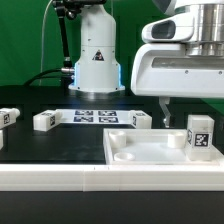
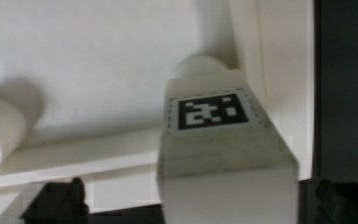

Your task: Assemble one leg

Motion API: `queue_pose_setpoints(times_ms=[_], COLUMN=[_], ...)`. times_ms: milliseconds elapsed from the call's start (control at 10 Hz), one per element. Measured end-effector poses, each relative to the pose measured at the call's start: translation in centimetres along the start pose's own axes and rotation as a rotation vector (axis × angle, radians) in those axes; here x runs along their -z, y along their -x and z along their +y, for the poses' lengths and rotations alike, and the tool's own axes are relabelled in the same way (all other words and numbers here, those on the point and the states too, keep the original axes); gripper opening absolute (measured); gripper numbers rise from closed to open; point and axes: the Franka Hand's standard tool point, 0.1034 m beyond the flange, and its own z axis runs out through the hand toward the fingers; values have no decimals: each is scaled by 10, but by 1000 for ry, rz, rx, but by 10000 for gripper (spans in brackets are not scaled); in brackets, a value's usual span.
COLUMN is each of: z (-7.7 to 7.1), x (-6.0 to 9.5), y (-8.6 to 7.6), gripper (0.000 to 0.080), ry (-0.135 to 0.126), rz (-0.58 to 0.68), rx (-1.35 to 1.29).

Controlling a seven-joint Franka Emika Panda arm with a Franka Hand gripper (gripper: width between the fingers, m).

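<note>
A white leg (image 1: 200,135) with a black-and-white tag stands upright in the near corner of the large flat white tray-like piece (image 1: 150,152), on the exterior view's right. My gripper (image 1: 190,112) hangs right above it; one dark finger (image 1: 163,110) shows beside the leg. In the wrist view the leg (image 2: 220,130) lies between my two fingertips (image 2: 60,200), and my gripper (image 2: 197,205) is open, with a gap between one finger and the leg. Its tag (image 2: 211,112) faces the camera. Nothing is held.
Three more loose legs lie on the black table: one at the far left (image 1: 8,117), one beside it (image 1: 44,120), one behind the tray-like piece (image 1: 138,120). The marker board (image 1: 95,116) lies in front of the robot base (image 1: 95,65). A white rail (image 1: 60,178) runs along the front.
</note>
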Motion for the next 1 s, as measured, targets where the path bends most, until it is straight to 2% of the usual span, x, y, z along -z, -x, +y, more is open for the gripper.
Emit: queue_pose_setpoints(times_ms=[200,300,400,500,600,700,1000], z=[0,0,0,0,1,3,19], x=[0,0,0,0,0,0,0], y=[0,0,0,0,0,1,3], gripper=[385,385,290,290,290,290,297], ry=[0,0,0,0,-7,-2,29], rz=[0,0,0,0,-2,-1,29], rx=[-21,-27,-47,-48,-183,-299,-557])
